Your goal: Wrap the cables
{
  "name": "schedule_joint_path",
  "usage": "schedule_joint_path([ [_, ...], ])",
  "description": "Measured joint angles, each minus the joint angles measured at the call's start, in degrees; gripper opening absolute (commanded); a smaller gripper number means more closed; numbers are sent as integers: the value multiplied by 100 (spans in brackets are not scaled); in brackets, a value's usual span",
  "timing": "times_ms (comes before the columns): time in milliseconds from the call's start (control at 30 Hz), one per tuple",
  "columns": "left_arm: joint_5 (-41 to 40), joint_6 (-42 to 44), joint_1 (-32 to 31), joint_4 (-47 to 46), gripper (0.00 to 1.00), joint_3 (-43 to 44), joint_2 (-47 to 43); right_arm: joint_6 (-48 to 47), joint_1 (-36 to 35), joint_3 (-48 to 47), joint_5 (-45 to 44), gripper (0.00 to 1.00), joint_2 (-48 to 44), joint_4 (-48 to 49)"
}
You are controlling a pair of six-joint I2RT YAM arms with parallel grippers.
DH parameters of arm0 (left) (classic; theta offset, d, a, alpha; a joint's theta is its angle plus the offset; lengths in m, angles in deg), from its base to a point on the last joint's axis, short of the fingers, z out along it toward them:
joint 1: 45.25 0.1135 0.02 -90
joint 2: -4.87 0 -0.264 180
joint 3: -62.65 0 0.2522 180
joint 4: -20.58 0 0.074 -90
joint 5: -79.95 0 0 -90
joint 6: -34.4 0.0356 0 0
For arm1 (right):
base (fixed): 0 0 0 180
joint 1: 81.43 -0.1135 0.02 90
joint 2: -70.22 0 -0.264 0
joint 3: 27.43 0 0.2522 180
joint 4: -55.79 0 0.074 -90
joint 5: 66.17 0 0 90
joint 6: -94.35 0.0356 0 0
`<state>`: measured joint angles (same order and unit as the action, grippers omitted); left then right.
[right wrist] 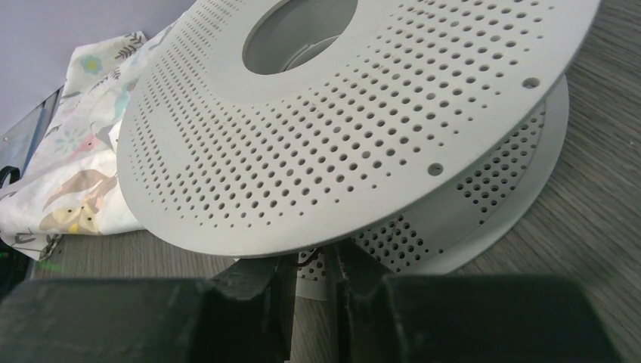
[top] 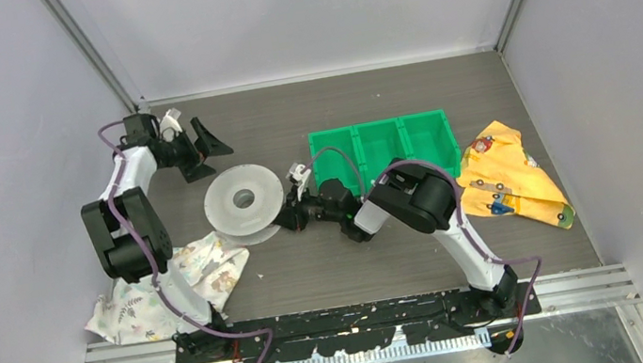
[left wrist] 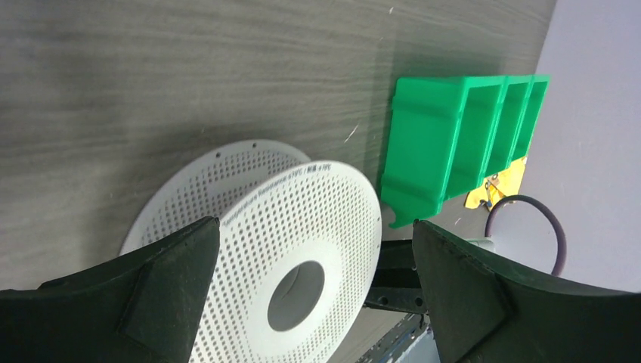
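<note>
Right pincer [right wrist: 311, 263] slightly parted under spool [right wrist: 264, 151] rim, left pincer [left wrist: 314, 227] wide

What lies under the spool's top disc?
The lower disc shows, and the right jaws, narrowly apart, poke into the gap. The top disc covers the core, so any cable wound there cannot be seen.

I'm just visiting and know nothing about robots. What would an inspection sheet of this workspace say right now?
Surface: dark wood-grain table.
Job's things: white perforated spool near the table's middle; thin wires not clearly seen.
Clutter: green three-compartment bin, yellow cloth, floral cloth.
Grippers: left gripper wide open, apart from spool; right gripper fingers close together at spool's rim, grip unclear.
Cables: purple cables along both arms.
Surroundings: grey walls on three sides.
</note>
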<state>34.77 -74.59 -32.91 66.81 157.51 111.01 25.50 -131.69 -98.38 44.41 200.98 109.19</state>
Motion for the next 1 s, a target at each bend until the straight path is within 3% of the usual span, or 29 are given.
schedule_joint_path([
  [200,-151,0,0,175,99,-304,-260,-52,-79,4,-74,43,-70,-26],
  [333,-149,0,-28,170,99,-306,-295,-133,-103,66,-160,58,-170,-118],
  [1000,-155,31,-175,203,100,-306,-483,-308,-131,581,-494,62,-605,-201],
])
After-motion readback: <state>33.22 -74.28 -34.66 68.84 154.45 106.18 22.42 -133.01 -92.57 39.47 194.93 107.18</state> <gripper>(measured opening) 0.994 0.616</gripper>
